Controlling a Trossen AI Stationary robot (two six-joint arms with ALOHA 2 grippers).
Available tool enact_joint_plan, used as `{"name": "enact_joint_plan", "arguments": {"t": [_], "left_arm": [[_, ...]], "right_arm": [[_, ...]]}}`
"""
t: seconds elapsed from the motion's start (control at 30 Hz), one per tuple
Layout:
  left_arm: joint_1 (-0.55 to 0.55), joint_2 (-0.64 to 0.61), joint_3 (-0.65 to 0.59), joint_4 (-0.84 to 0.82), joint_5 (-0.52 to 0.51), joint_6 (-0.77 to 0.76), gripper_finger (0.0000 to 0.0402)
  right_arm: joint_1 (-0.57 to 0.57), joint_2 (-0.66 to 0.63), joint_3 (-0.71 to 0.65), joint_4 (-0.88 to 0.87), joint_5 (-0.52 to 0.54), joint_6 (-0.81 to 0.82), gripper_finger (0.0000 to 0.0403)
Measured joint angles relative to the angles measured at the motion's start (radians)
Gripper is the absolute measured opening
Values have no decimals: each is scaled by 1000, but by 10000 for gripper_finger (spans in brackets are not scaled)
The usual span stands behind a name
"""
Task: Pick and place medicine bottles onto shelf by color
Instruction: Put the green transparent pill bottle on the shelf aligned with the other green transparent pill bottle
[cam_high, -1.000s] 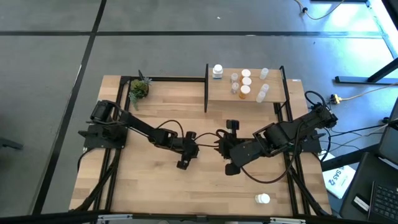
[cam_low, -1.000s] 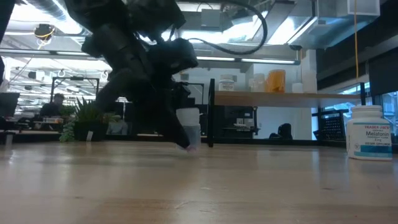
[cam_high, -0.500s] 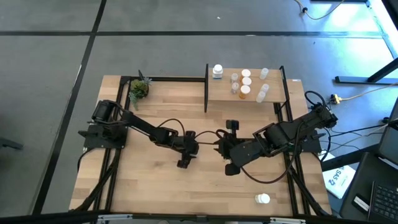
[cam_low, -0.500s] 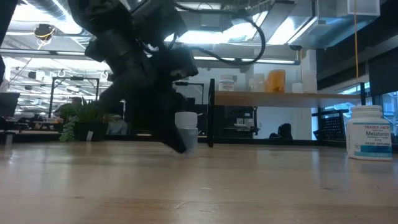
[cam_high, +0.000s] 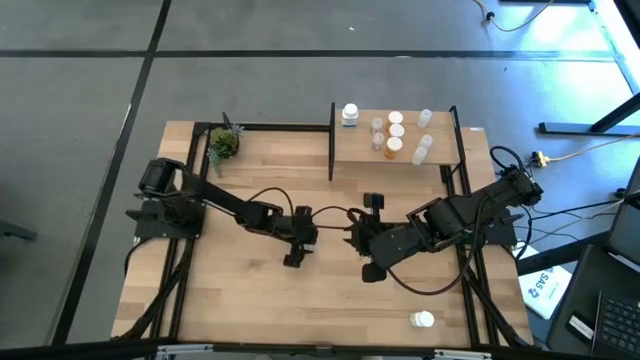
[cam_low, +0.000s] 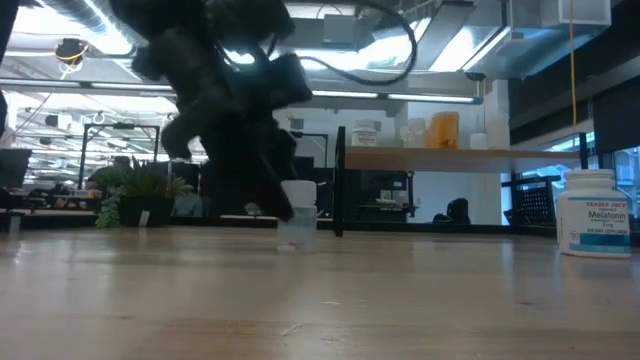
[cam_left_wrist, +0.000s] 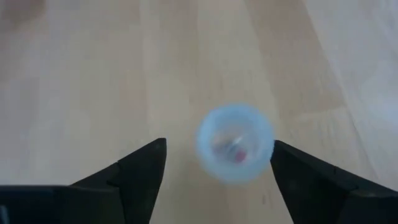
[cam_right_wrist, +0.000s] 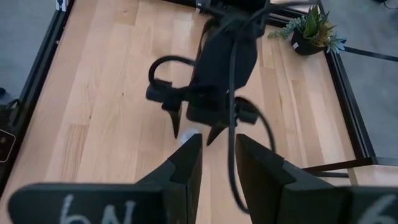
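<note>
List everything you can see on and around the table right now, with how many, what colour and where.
Shelf: one, light wood between black posts, far side of the table.
Bottles on the shelf: nine; white-capped bottle at its left end, one orange, the rest white or clear.
Clear bottle: one, upright on the table centre, between the left gripper's fingers, being released.
White bottle: one, upright near the table's front right edge.
Potted plant: one, green, far left corner.
Table: one, light wood.
Left gripper: open, around the clear bottle.
Right gripper: table centre, facing the left gripper, fingers slightly apart, empty.
</note>
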Motion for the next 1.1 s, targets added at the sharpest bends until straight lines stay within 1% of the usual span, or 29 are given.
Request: {"name": "enact_joint_plan", "arguments": {"t": [0.13, 0.23, 0.3, 0.47, 0.57, 0.63, 0.7, 0.73, 0.87, 0.97, 1.1], "left_arm": [[0, -71, 1, -81, -41, -8, 283], [0, -131, 3, -135, -52, -31, 283], [-2, -178, 0, -204, -60, -51, 283], [-25, -257, 1, -259, -108, -79, 283], [-56, -310, 0, -321, -107, -105, 283], [-85, -334, 3, -328, -109, -124, 283], [-122, -372, 0, -380, -123, -145, 283], [-143, -385, 0, -377, -134, -154, 283], [-236, -439, 1, -442, -233, -222, 283], [-306, -472, 2, -516, -324, -323, 283], [-396, -500, 1, -584, -414, -460, 283]], "right_arm": [[0, 0, 0, 1, 0, 0, 99], [0, 1, 0, 3, -1, 0, 99], [0, 1, 0, 4, -1, 0, 99], [0, 1, 0, 10, -1, 0, 99], [0, 1, -1, 16, -2, 0, 99], [0, 1, -1, 19, -2, 0, 99], [0, 1, -1, 24, -2, 0, 99], [0, 1, -1, 26, -1, 0, 99], [0, 1, -1, 26, -2, 0, 99], [0, 1, -1, 32, -2, 0, 99], [0, 1, -1, 37, -2, 0, 99]]}}
